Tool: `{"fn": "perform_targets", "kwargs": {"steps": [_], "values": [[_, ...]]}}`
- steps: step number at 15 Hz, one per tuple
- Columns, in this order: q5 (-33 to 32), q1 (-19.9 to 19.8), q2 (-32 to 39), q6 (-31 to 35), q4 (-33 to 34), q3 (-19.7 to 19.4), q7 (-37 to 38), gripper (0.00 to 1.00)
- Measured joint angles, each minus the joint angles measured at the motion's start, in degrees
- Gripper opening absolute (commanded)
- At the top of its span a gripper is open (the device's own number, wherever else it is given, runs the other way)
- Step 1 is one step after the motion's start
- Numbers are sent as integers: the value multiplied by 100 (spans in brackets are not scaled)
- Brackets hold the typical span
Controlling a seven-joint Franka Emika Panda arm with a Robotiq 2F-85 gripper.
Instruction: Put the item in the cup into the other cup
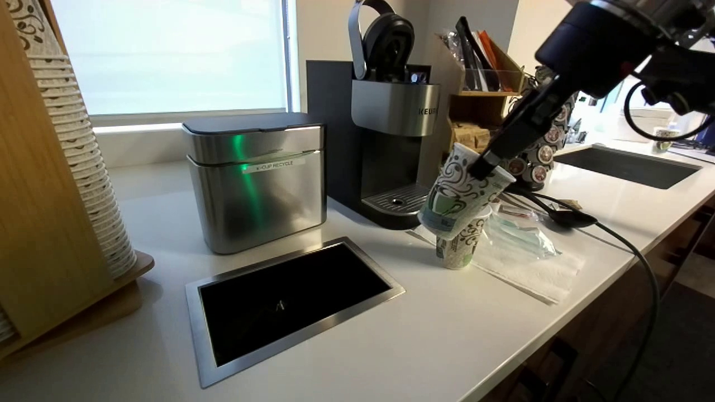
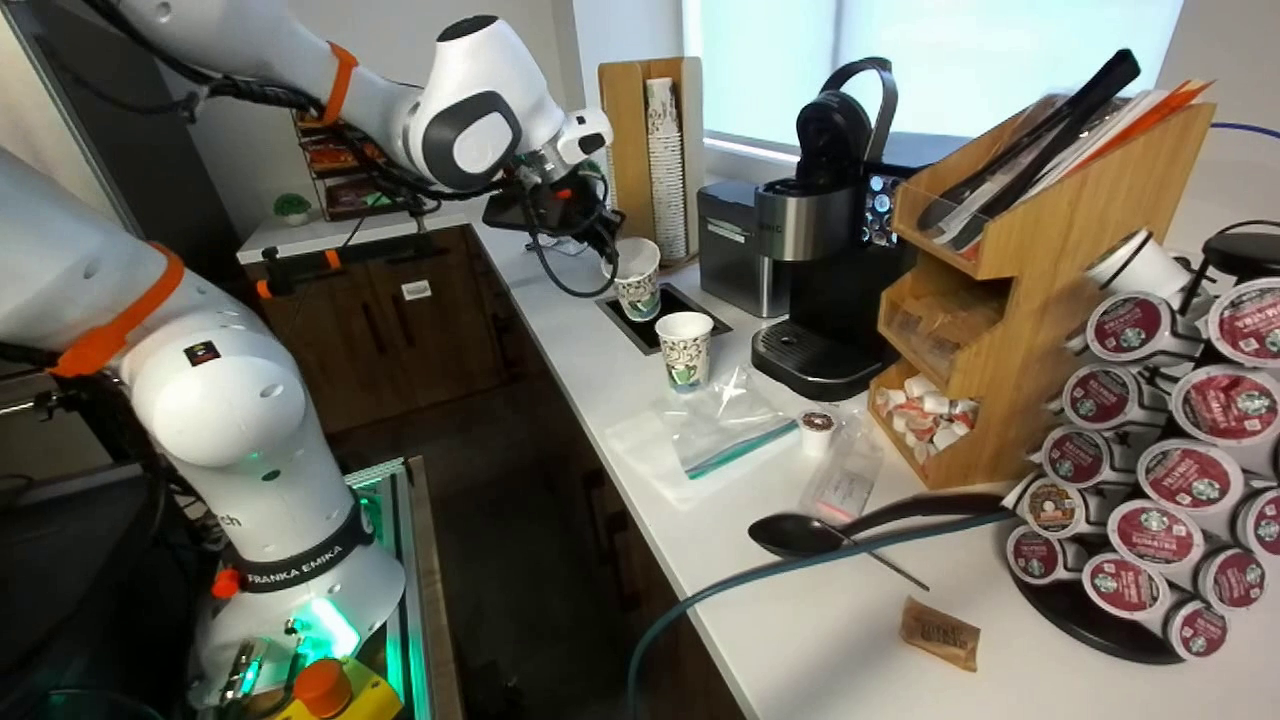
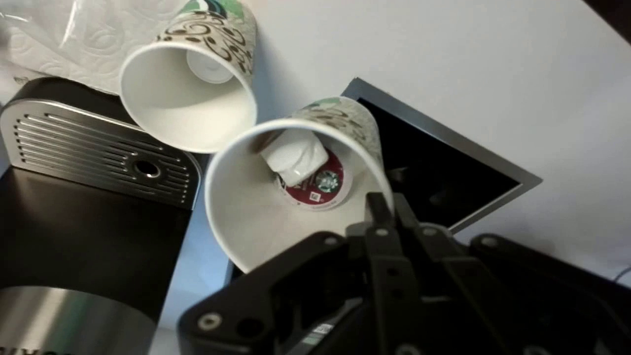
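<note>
- In an exterior view my arm [image 2: 215, 390] climbs from its base [image 2: 290, 600], the wrist [image 2: 485, 110] well above it
- I have the gripper [image 3: 391, 211] slanting downward
- My fingers [image 3: 378, 213] press nearly together, a thin gap between them

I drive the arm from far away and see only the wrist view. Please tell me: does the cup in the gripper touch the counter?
Observer: No. In an exterior view, the held cup hangs with its base above the counter.
Operator: Thank you. Is something raised on the coffee machine?
Observer: Yes, its lid stands open in both exterior views.
Operator: And what lies on the counter outside my picture?
Observer: A black spoon, for example; both exterior views show it.
</note>
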Motion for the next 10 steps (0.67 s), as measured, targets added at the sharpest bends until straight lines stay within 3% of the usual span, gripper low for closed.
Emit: {"fn": "perform_targets", "kwargs": {"steps": [2, 6, 10], "values": [[571, 424, -315, 356, -309, -899, -852, 1], [1298, 1543, -727, 366, -161, -2640, -2434, 1], [1705, 2553, -1203, 230, -170, -3541, -3296, 1]]}}
